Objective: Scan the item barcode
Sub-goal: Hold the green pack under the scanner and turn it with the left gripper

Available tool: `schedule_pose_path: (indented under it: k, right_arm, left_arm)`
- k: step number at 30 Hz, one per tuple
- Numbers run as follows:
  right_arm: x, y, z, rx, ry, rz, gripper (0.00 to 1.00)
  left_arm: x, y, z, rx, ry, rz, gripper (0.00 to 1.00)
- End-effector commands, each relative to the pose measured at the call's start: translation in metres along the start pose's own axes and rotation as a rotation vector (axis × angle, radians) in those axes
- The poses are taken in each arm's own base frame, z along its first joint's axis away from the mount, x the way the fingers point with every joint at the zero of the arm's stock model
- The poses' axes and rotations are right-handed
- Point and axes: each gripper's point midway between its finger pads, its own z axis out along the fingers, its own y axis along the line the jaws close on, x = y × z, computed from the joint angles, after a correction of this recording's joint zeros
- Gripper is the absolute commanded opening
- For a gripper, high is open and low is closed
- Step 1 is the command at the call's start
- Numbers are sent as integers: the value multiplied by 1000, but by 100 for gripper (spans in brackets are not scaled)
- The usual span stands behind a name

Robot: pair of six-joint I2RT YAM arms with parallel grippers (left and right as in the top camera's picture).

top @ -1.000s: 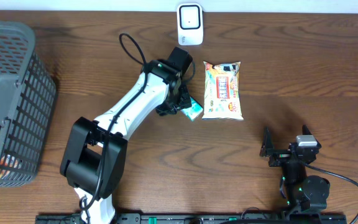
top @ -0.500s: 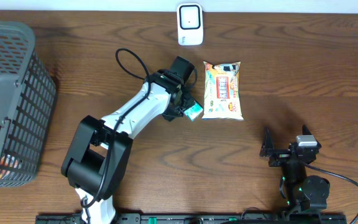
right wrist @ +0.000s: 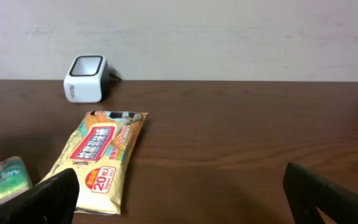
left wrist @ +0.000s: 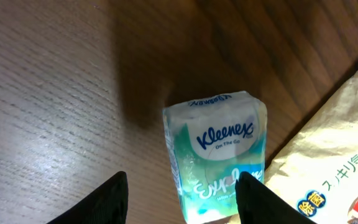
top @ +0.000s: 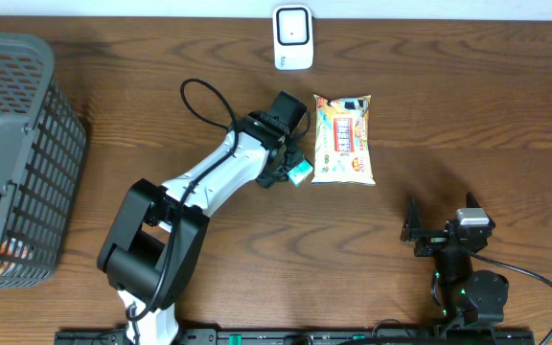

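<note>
A small teal-and-white Kleenex tissue pack (left wrist: 219,155) lies on the wooden table, between the fingers of my left gripper (left wrist: 182,202). The gripper is open: its right finger (left wrist: 253,199) sits against the pack and its left finger (left wrist: 107,202) stands apart from it. From overhead, the left gripper (top: 290,161) hovers over the tissue pack (top: 301,173), just left of a yellow wet-wipe pack (top: 343,140). The white barcode scanner (top: 293,38) stands at the table's back edge. My right gripper (top: 439,222) rests wide open and empty at the front right.
A dark mesh basket (top: 22,105) holding a few items stands at the far left. In the right wrist view, the scanner (right wrist: 86,77) and the wet-wipe pack (right wrist: 101,155) lie ahead to the left, with bare wood between the right gripper (right wrist: 185,199) fingers.
My left arm has swung slightly to the right and its wrist has turned over the tissue pack. The pack has barely shifted. The right arm has not moved.
</note>
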Motion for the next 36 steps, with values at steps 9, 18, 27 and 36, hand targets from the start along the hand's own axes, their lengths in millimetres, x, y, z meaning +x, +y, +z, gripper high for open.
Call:
schedule_pose_path:
  k: [9, 18, 27, 36]
  right_arm:
    - [1, 0, 0, 4, 1, -11, 99]
    - [1, 0, 0, 4, 1, -11, 99]
    - [1, 0, 0, 4, 1, -11, 99]
    - [1, 0, 0, 4, 1, -11, 99]
  left_arm:
    - [9, 8, 42, -50, 21, -6, 25]
    - [-12, -25, 33, 73, -49, 377, 7]
    - [-59, -73, -8, 196, -200, 619, 8]
    - [-52, -84, -8, 219, -231, 750, 8]
